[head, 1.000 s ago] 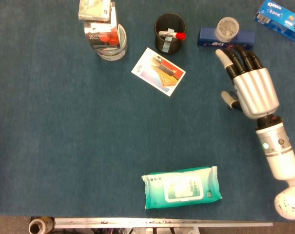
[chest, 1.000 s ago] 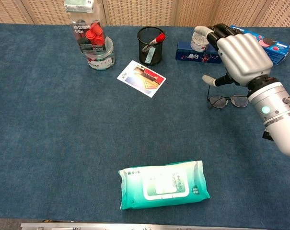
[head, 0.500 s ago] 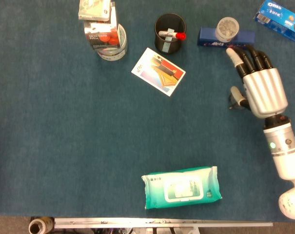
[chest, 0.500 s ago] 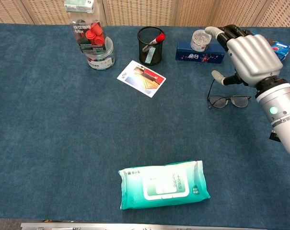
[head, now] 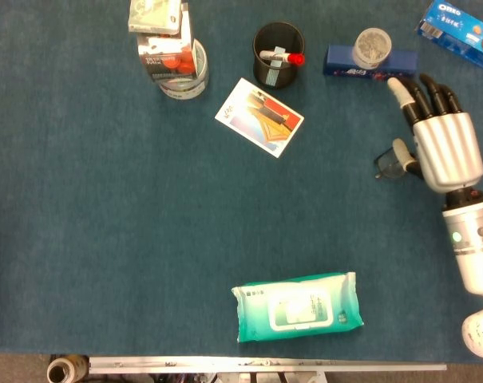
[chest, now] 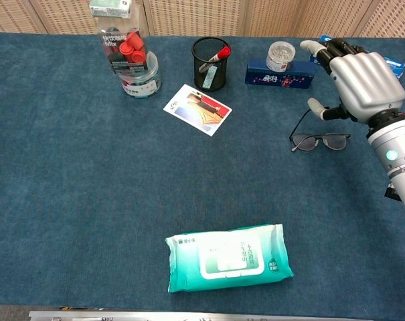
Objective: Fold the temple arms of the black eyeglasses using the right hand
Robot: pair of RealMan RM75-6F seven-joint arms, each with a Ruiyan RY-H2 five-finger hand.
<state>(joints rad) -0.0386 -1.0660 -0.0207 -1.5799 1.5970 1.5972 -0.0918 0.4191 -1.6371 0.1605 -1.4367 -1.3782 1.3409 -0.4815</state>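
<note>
The black eyeglasses point(chest: 309, 142) lie on the blue cloth at the right, lenses towards me, with one temple arm sticking out towards the far side. In the head view only the left lens of the eyeglasses point(head: 387, 164) shows beside my hand. My right hand point(chest: 360, 77) hovers over their right part, fingers stretched towards the far edge, thumb out to the left above the frame, holding nothing. From above, the right hand point(head: 442, 140) covers most of the frame. My left hand shows in neither view.
A green wet-wipes pack point(head: 297, 306) lies near the front edge. At the back stand a black mesh pen cup point(head: 278, 54), a picture card point(head: 259, 116), a stack of containers point(head: 173, 56), a blue box with a jar point(head: 369, 57) and an Oreo pack point(head: 458, 24).
My right hand has slid to the right and a little farther away, uncovering more of the eyeglasses. The eyeglasses' frame has not moved, but the temple arm sticking out has swung to the right.
</note>
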